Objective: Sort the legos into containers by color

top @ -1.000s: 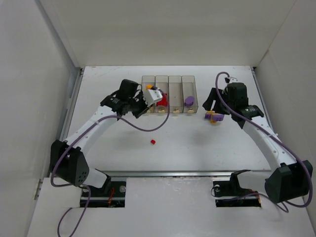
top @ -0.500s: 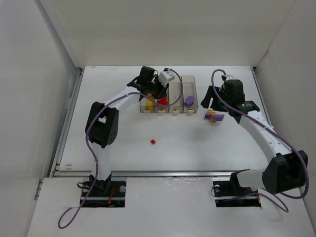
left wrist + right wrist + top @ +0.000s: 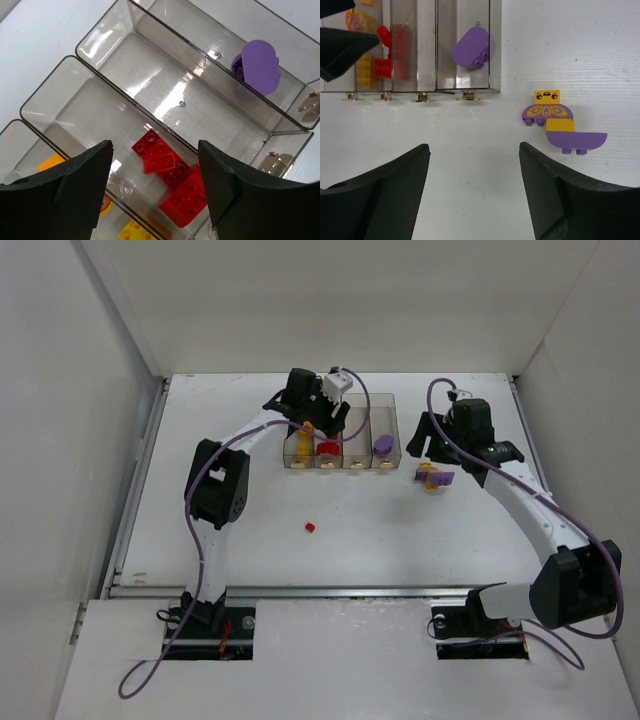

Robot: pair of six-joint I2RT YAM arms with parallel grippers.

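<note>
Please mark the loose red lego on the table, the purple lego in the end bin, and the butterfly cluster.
loose red lego (image 3: pixel 310 528): top external view, its centre.
purple lego (image 3: pixel 472 46): right wrist view, its rounded body.
butterfly cluster (image 3: pixel 548 111): right wrist view, the printed wings.

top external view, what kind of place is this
Probably a robot lab test cell: left arm and right arm bolted to a white table, plain white walls, clear bins and toy bricks.
</note>
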